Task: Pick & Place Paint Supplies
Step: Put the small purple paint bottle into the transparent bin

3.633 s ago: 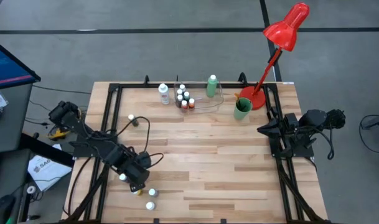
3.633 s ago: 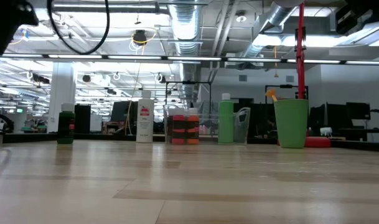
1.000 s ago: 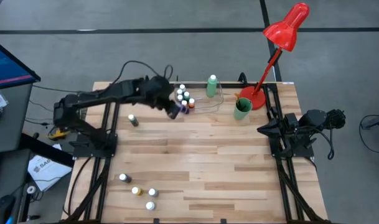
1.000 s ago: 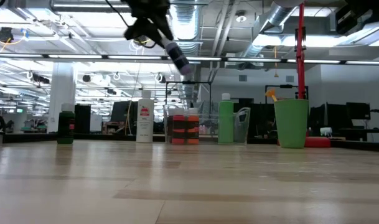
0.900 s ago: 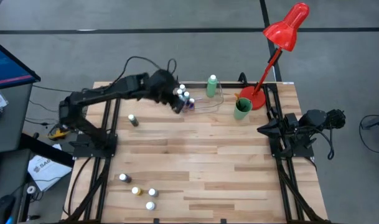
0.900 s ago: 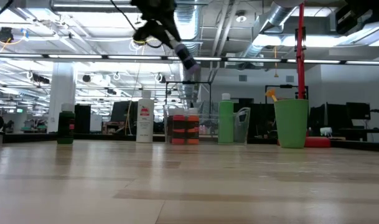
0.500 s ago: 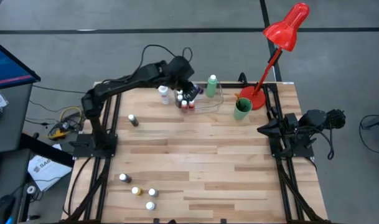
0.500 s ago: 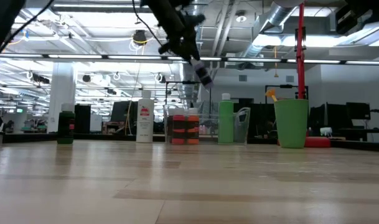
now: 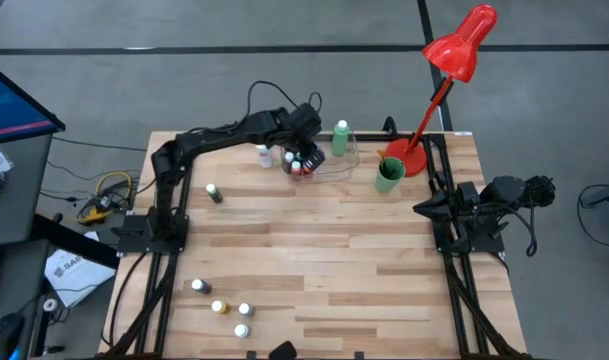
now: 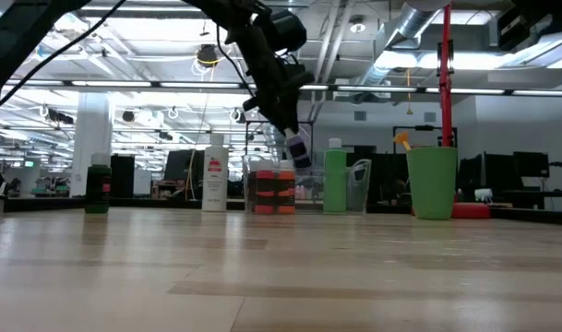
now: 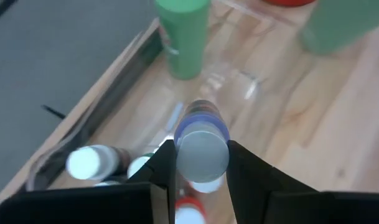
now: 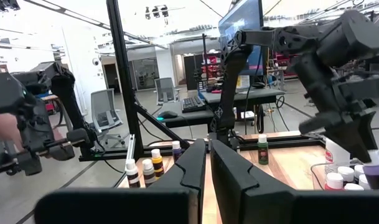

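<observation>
My left gripper (image 9: 312, 150) hangs over the clear tray (image 9: 346, 163) at the table's far edge, shut on a small purple bottle (image 10: 300, 152). Several tiny white-capped bottles (image 9: 296, 160) stand in the tray's left part. A tall green bottle (image 9: 341, 138) stands just right of them and a tall white bottle (image 9: 263, 152) to their left. A dark bottle (image 9: 213, 192) stands alone farther left. Several tiny bottles (image 9: 229, 308) stand near the front left corner. My right gripper (image 12: 208, 155) is shut, parked at the table's right edge. My left gripper pinches the purple bottle between its two fingers (image 11: 166, 163), which lie on opposite sides of its pale upper end (image 11: 201, 154). The fingers slant down from above and lie along the bottle. The purple body (image 11: 201, 117) sticks out below the fingertips, tilted, clear of the tray.
A green cup (image 9: 389, 174) stands right of the tray, beside the base of a red desk lamp (image 9: 414, 158) at the far right corner. Dark rails (image 9: 174, 200) run along the table's left and right sides. A person's hand shows in the right wrist view.
My left gripper has carried the purple bottle toward the table's right and far edges, from beside the white bottle to over the tray. It has come lower over the capped bottles. The bottle has stayed in the hold, tilted.
</observation>
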`<action>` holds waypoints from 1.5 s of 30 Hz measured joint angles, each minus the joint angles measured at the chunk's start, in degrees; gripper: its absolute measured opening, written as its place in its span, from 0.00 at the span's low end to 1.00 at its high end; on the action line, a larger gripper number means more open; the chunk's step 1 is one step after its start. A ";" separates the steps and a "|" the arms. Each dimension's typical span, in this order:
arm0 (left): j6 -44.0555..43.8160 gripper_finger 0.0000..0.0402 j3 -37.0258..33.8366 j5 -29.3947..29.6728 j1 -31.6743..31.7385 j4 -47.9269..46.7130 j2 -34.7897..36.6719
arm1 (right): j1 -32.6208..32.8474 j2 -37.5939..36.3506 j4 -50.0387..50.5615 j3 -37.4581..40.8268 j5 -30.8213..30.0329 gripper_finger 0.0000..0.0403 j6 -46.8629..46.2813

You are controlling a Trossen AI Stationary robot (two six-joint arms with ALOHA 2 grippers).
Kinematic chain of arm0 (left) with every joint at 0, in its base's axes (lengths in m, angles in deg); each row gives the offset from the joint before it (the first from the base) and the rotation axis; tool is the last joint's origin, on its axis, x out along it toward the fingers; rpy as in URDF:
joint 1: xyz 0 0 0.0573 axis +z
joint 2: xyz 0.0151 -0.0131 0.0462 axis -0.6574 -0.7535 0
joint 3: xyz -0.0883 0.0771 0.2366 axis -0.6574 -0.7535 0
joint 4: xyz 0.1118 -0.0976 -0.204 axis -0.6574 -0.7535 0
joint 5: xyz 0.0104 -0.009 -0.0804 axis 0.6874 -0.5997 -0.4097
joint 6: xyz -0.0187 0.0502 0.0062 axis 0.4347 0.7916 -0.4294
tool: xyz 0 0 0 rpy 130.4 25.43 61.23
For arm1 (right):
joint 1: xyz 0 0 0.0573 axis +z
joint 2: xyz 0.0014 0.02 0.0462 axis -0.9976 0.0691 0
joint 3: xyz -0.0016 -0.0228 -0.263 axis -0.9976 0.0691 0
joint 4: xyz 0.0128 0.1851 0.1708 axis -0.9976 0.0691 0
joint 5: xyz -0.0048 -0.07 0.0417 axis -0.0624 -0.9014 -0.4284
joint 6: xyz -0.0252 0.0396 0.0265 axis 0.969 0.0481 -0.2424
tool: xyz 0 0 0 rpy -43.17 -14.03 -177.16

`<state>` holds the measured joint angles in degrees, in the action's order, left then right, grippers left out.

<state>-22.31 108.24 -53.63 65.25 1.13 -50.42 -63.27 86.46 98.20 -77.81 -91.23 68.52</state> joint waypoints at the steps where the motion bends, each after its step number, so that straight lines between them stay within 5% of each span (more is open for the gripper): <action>1: 0.38 0.20 0.00 0.76 0.05 0.02 -0.32 | 0.00 -0.01 0.00 0.00 0.00 0.05 -0.01; 45: 5.52 0.23 -1.00 -0.32 1.09 -1.61 -6.49 | 0.00 0.02 0.02 0.00 0.00 0.05 -0.02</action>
<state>-16.79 107.24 -53.95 66.34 -0.48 -56.91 -63.27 86.48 98.22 -77.81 -91.23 68.50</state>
